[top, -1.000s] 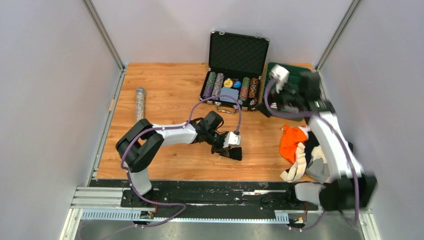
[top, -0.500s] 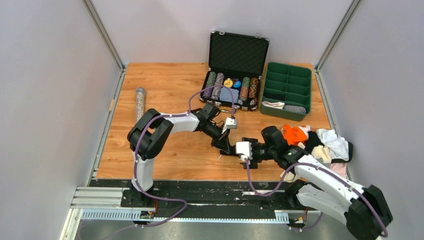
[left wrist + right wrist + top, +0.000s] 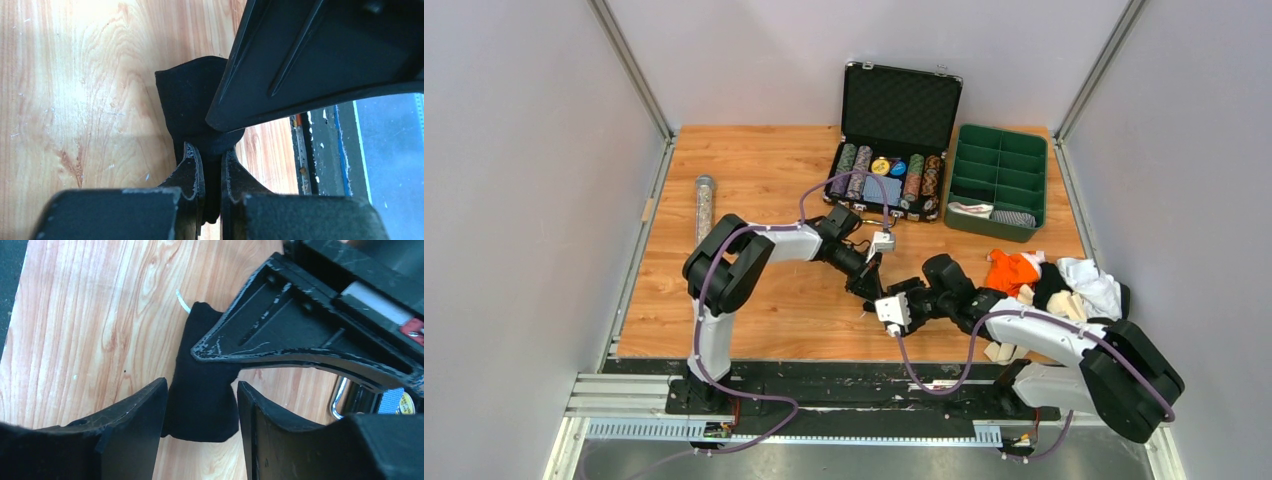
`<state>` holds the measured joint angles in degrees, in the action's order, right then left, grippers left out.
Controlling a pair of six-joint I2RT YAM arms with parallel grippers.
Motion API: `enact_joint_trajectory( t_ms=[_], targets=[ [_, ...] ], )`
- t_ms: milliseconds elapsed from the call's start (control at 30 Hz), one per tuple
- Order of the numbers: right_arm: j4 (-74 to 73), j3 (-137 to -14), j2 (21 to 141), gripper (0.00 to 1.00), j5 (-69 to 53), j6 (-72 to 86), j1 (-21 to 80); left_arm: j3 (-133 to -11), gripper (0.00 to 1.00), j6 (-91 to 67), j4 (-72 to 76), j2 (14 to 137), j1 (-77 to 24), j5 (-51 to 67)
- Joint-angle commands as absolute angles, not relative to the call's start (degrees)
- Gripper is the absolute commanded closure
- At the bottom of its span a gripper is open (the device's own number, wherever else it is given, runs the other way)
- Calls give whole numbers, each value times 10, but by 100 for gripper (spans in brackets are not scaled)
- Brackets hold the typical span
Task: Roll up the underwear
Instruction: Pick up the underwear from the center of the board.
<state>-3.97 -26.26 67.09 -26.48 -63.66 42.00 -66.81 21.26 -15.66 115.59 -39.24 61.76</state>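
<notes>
Item: small plain black cloth underwear (image 3: 200,405), partly bunched, lying on the pale wooden table (image 3: 90,315) near its front middle, well apart from the mixed orange, white and beige pile (image 3: 1044,285) at the right. Left gripper (image 3: 212,160) is pinching one end of it, jaws narrow on the fabric. Right gripper (image 3: 201,385) is straddling the other end, jaws part-way wide, gripping nothing yet. Handling note: right jaws should be taking the free edge squarely while the left is anchoring, so the roll is forming tight and even, not twisting.
</notes>
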Motion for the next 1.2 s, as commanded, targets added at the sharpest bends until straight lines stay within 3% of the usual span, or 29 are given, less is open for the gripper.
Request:
enact_joint_trajectory(
  t_ms=[0, 267, 533, 767, 867, 933, 967, 1000, 1067, 1100, 1167],
  targets=[
    [-12, -253, 693, 46, -274, -679, 427, -645, 100, 195, -245, 1212, -390, 533],
    [49, -230, 740, 42, -244, -688, 445, -679, 100, 204, -284, 1240, -371, 627],
    [81, -239, 795, 43, -241, -687, 449, -785, 100, 401, -529, 1312, -355, 729],
    [74, -264, 828, 52, -259, -678, 450, -916, 100, 698, -916, 1420, -338, 792],
    [24, -293, 847, 72, -283, -681, 449, -927, 100, 739, -952, 1427, -328, 807],
    [-18, -309, 851, 84, -295, -687, 449, -923, 92, 743, -955, 1416, -323, 811],
    [-36, -317, 851, 91, -295, -688, 448, -918, 79, 744, -955, 1406, -320, 814],
    [-56, -326, 850, 96, -296, -688, 446, -916, 73, 741, -952, 1400, -317, 818],
    [-105, -345, 840, 100, -319, -694, 434, -908, 57, 710, -929, 1374, -308, 820],
    [-145, -356, 832, 100, -334, -700, 426, -905, 25, 663, -915, 1354, -299, 819],
    [-193, -372, 805, 100, -352, -709, 414, -905, 3, 589, -873, 1325, -282, 818]
  ],
)
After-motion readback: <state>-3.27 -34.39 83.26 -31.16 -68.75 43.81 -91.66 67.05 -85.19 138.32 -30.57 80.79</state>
